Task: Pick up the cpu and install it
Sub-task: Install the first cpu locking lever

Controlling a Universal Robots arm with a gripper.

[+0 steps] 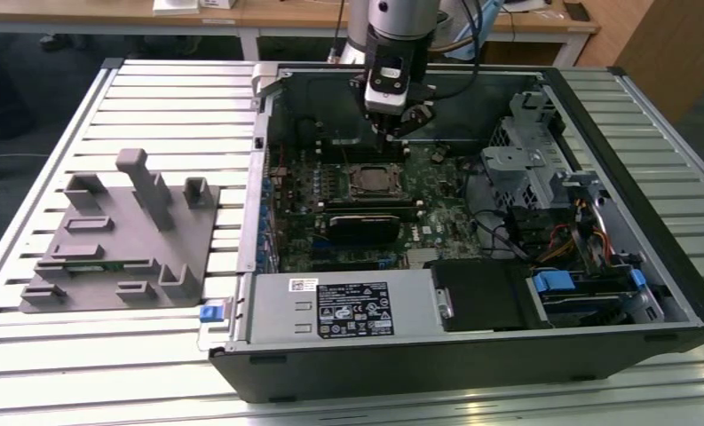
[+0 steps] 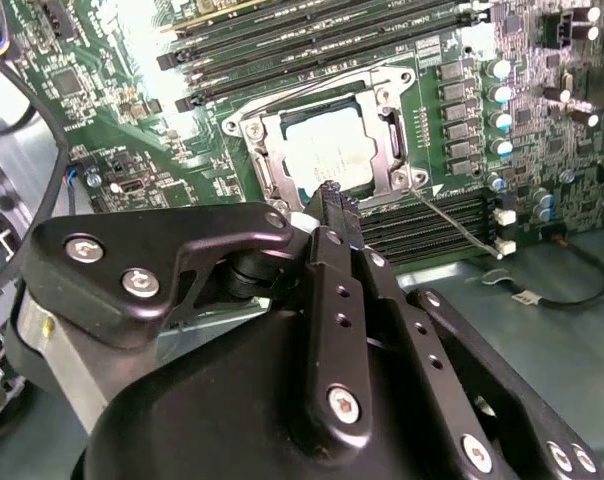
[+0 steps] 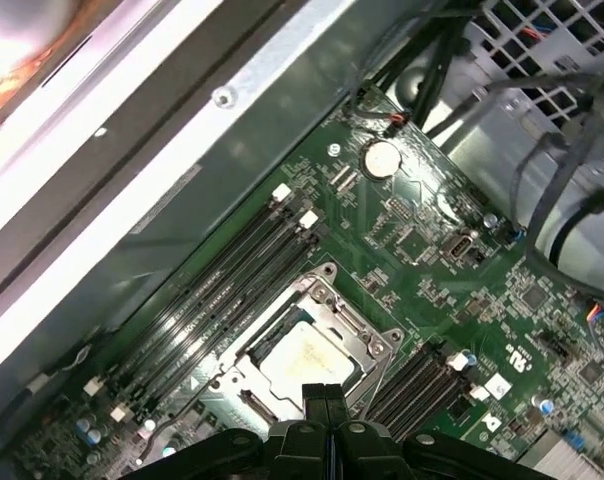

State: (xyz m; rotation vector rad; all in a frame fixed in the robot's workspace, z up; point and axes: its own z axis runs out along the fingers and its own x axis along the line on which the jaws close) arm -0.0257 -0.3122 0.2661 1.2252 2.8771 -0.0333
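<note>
The cpu (image 2: 327,155) is already sitting in the socket (image 2: 324,150), while the clenched, empty claw (image 2: 332,195) is hovering just above it.

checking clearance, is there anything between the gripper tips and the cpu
Nothing solid. In both wrist views the gripper hangs over the cpu, which sits in its socket frame, with only air between them.
</note>
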